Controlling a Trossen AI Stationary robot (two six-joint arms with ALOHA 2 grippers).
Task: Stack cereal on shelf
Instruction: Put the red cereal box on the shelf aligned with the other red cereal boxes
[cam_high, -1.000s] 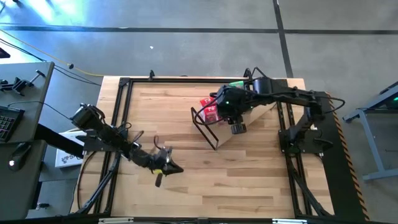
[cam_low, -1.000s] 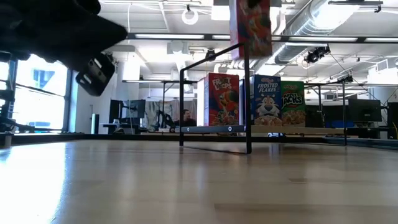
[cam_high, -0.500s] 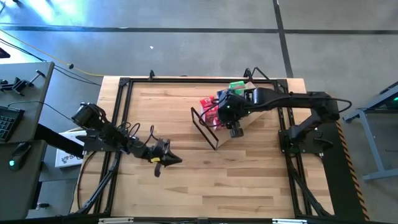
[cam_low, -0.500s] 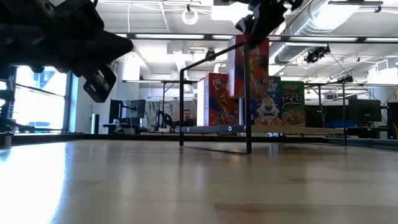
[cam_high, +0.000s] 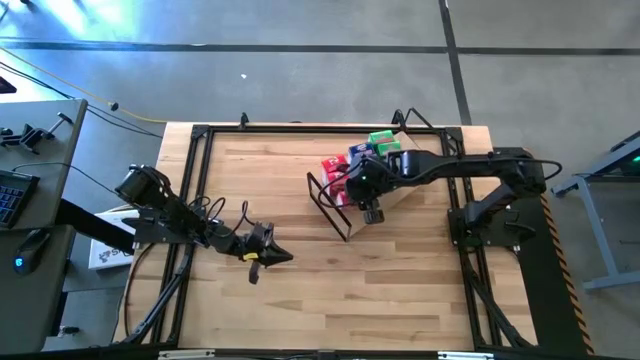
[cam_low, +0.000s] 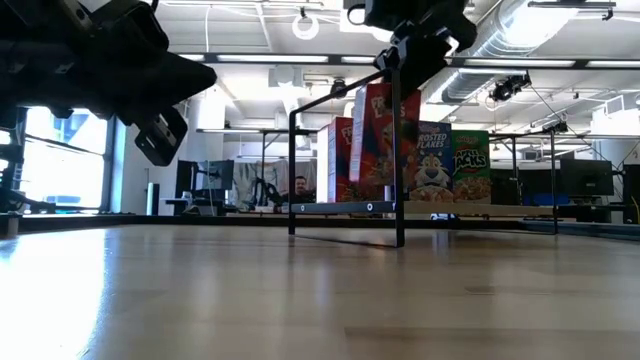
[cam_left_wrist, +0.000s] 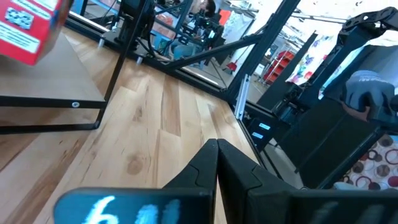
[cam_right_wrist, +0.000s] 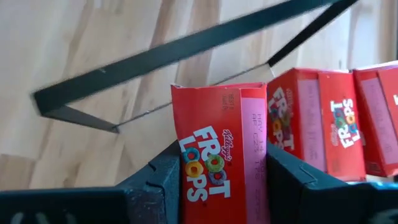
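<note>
Wooden counter (cam_high: 300, 300), pale planks in a black frame; beyond it a bright workshop with ceiling ducts, seen level from the low view.

Item: shelf (cam_high: 400, 196), slanted plywood board with black wire frame (cam_low: 345, 150) at its lower edge, toward the counter's far right. From above my right arm covers most of the board.

Item: cereal on the shelf. Red Froot Loops box (cam_right_wrist: 311, 115) with further red boxes just beside it, cut off at the picture's edge; blue Frosted Flakes box (cam_low: 432, 160); green box (cam_low: 471, 165), its name half hidden by its neighbour. From above only their top edges show, so no full count is possible.

Item: my right end effector (cam_right_wrist: 221, 180), over the shelf's lower edge, fingers clamped on either side of a red Froot Loops box (cam_low: 385, 140). This box hangs upright beside the standing red ones; whether its base touches the shelf I cannot tell.

Item: my left end effector (cam_high: 272, 255), fingers together, holding nothing, over bare planks well apart from the shelf.
</note>
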